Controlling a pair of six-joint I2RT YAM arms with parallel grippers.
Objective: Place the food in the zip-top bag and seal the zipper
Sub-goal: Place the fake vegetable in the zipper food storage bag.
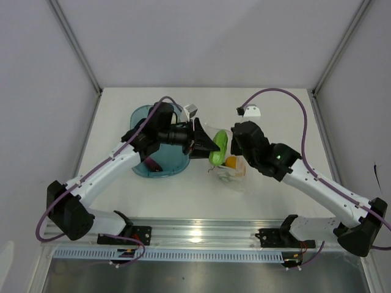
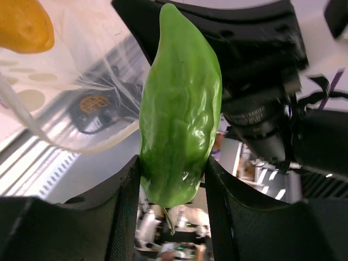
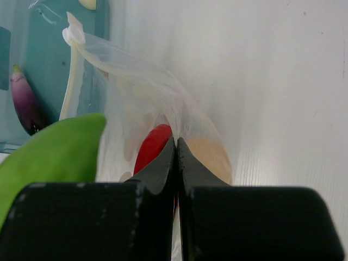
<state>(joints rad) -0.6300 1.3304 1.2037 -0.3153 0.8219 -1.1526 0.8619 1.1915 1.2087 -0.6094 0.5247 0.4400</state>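
You had the green pod point(image 1: 218, 148) point(image 2: 179, 109) point(image 3: 49, 152) clamped lengthwise between the fingers of your left gripper point(image 1: 214, 146) point(image 2: 173, 179), near the middle of the table point(image 1: 183, 195) and right beside the bag point(image 1: 235, 174) point(image 2: 81, 109) point(image 3: 136, 81), which lay at the pod's 4 o'clock. Your right gripper point(image 1: 235, 146) point(image 3: 176, 144) was pinched fully closed on the bag's thin film, holding that edge up, with the red chili point(image 3: 152, 147) and the orange piece point(image 1: 231, 162) point(image 2: 22, 24) already inside. At the pod's 9 o'clock stood the teal tub point(image 1: 143, 116) point(image 3: 49, 54), with the purple piece point(image 1: 153, 163) point(image 3: 24, 103) lying in it.
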